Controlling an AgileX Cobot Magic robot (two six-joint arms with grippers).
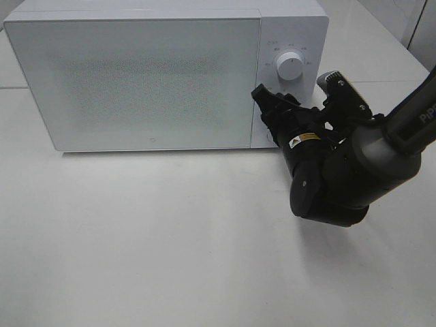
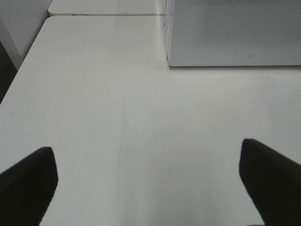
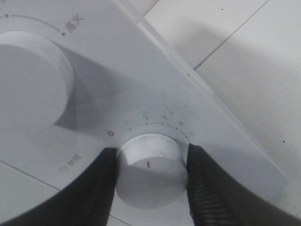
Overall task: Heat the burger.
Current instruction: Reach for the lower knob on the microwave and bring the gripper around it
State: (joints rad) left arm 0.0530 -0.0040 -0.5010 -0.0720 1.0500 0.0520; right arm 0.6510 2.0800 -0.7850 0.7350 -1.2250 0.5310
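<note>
The burger is hidden; no view shows it. The white microwave (image 1: 136, 75) stands at the back of the table with its frosted door closed. My right gripper (image 1: 267, 116) is at the control panel, below the upper knob (image 1: 290, 67). In the right wrist view the right gripper (image 3: 150, 176) is shut on the lower dial knob (image 3: 149, 165), a black finger (image 3: 94, 188) pressed on each side. The knob's red line sits off the red 0 mark (image 3: 111, 133). My left gripper (image 2: 148, 157) hangs open over bare table, holding nothing.
The white table (image 1: 170, 245) spreads out in front of the microwave. Its left edge (image 2: 19, 70) shows in the left wrist view, along with the microwave's lower front corner (image 2: 170, 61). The right arm's black body (image 1: 340, 177) hovers by the microwave's right front.
</note>
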